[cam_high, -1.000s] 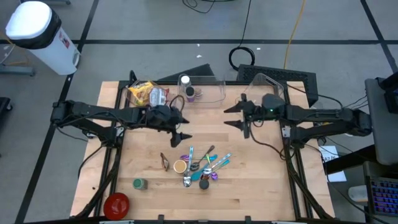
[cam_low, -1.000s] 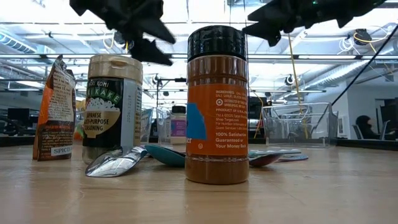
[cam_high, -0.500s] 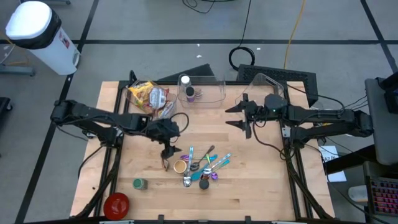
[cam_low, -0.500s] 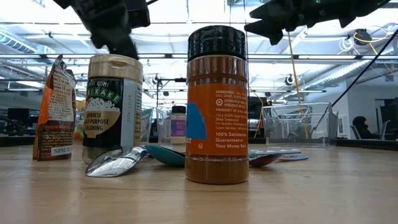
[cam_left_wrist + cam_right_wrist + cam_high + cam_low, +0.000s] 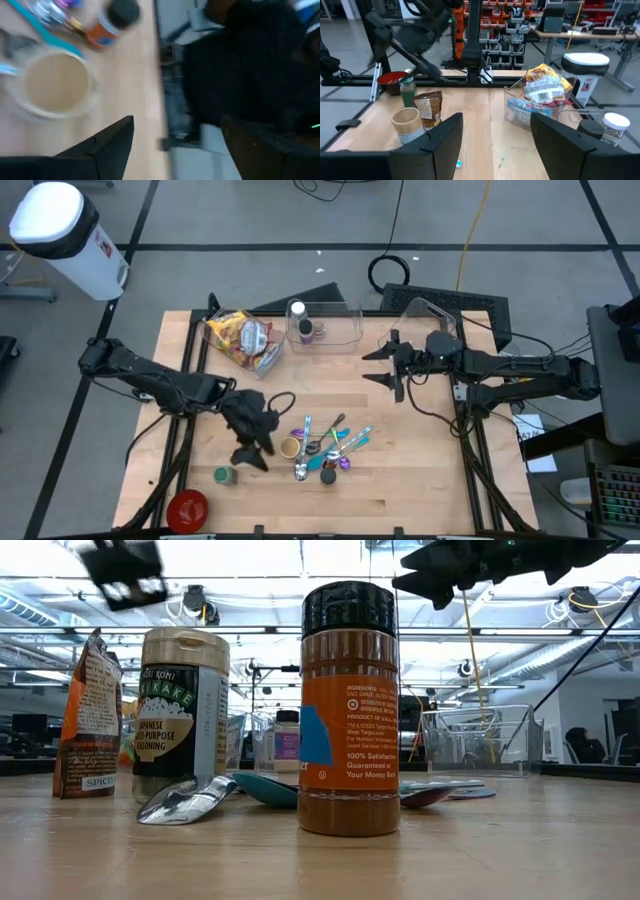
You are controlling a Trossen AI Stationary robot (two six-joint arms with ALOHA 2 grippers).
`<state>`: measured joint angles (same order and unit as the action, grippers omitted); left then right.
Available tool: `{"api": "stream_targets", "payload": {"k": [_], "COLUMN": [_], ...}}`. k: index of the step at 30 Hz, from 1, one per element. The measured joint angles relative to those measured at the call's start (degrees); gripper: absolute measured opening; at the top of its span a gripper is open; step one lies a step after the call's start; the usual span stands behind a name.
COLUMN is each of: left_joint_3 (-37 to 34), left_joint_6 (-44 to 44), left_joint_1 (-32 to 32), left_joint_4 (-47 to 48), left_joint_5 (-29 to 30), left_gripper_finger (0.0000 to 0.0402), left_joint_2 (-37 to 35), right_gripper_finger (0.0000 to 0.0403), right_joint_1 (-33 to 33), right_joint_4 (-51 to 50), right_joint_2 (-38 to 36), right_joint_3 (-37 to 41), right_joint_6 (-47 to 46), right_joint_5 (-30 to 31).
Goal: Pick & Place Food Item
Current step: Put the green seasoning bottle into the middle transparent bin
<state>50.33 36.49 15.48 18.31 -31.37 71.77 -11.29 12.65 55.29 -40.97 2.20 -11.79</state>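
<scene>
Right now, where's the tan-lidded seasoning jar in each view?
High: seasoning jar mid-table.
Low: left of centre.
Left wrist: at the left, lid seen from above.
Right wrist: lower left.
Landmark: brown pouch beside it.

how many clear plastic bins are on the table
3, all along the far edge: one bin at the left with snack packets inside, one bin near the middle with a small white-capped bottle inside, and another bin to its right, by the right arm. None seem hidden.

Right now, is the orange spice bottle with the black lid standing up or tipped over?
Standing up. The spice bottle sits flat on the table, lid on top.
</scene>
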Motion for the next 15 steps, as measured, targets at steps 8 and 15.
{"api": "stream_targets", "payload": {"k": [8, 15], "left_joint_3": [-0.1, -0.1], "left_joint_6": [24.1, 40.8], "left_joint_1": [6.5, 10.6], "left_joint_4": [6.8, 25.6], "left_joint_5": [-5.7, -0.2], "left_gripper_finger": [0.0264, 0.0247], "left_joint_2": [0.2, 0.2], "right_gripper_finger": [0.0226, 0.0226], "right_joint_1": [0.0, 0.0], "right_joint_4": [4.3, 8.2], "right_joint_2": [0.0, 0.0], "right_joint_3": [0.0, 0.0], "right_joint_6": [2.1, 5.4], "right_joint_5": [0.0, 0.0]}}
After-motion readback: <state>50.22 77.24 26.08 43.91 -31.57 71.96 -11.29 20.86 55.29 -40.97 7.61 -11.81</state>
